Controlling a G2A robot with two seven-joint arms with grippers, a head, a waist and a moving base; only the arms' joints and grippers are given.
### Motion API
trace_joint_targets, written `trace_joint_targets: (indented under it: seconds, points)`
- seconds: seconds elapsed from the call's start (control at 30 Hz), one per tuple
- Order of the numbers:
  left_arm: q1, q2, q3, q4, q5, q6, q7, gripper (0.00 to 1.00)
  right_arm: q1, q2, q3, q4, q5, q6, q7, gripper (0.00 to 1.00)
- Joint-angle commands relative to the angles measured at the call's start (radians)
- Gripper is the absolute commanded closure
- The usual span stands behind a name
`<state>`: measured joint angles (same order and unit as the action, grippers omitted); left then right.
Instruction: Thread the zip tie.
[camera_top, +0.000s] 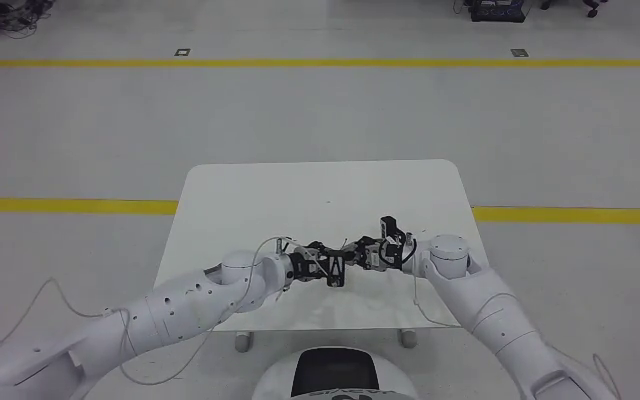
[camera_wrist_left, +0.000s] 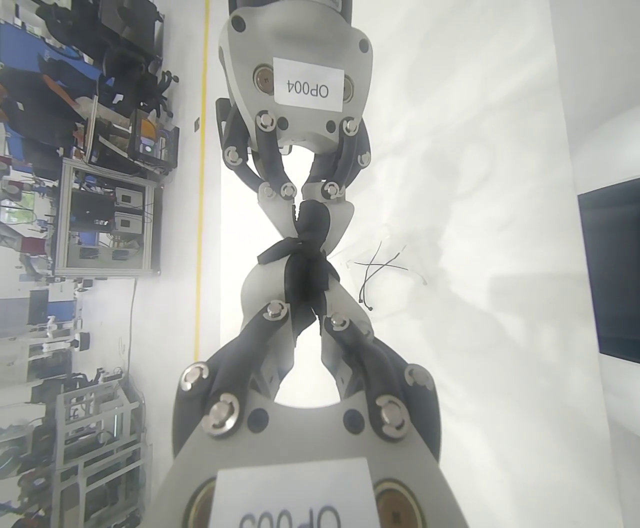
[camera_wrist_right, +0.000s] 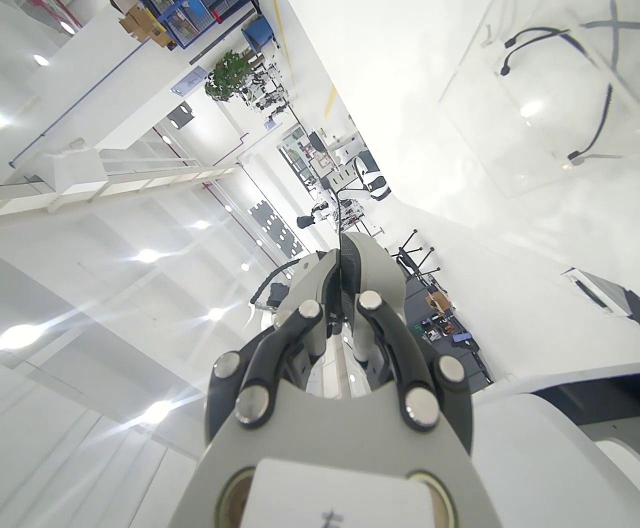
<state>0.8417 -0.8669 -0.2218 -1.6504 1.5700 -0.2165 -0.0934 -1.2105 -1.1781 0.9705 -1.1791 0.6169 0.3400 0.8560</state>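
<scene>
Zip tie (camera_wrist_right: 340, 225) pinched between pressed-together right gripper (camera_wrist_right: 345, 260) fingers, tip to tip with left gripper (camera_wrist_left: 300, 272), likewise clamped on it, above table (camera_top: 250, 200) near-middle. Spare ties (camera_wrist_left: 382, 272) lying nearby.

Table (camera_top: 250, 200) is viewed from overhead, set well back, both arms taken in. Left wrist camera is aimed close along left gripper (camera_wrist_left: 305, 272), right gripper (camera_wrist_left: 309, 225) faced head-on. Right wrist camera is tilted upward off the table; spare zip ties (camera_wrist_right: 506, 69) are caught by both wrist views
</scene>
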Motion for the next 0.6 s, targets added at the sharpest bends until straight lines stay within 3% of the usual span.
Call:
trace_joint_targets:
  seconds: [0.0,0.23,0.37,0.43,0.57]
  points:
    - [0.005,0.002,-0.007,0.003,0.0,0.006,0.003,1.0,-0.002,0.001,0.004,-0.002,0.001,0.0,-0.003,0.0]
    - [0.035,0.023,-0.064,-0.009,-0.022,0.013,0.016,1.0,-0.036,0.013,0.04,-0.03,-0.013,-0.046,-0.02,0.0]
    - [0.06,0.045,-0.11,-0.007,-0.083,-0.016,0.035,1.0,-0.072,0.02,0.068,-0.063,-0.019,-0.107,-0.047,0.0]
    - [0.063,0.052,-0.124,-0.011,-0.09,-0.042,0.018,1.0,-0.075,0.02,0.07,-0.066,-0.018,-0.112,-0.047,0.0]
    - [0.063,0.052,-0.124,-0.011,-0.09,-0.042,0.018,1.0,-0.075,0.02,0.07,-0.066,-0.018,-0.112,-0.047,0.0]
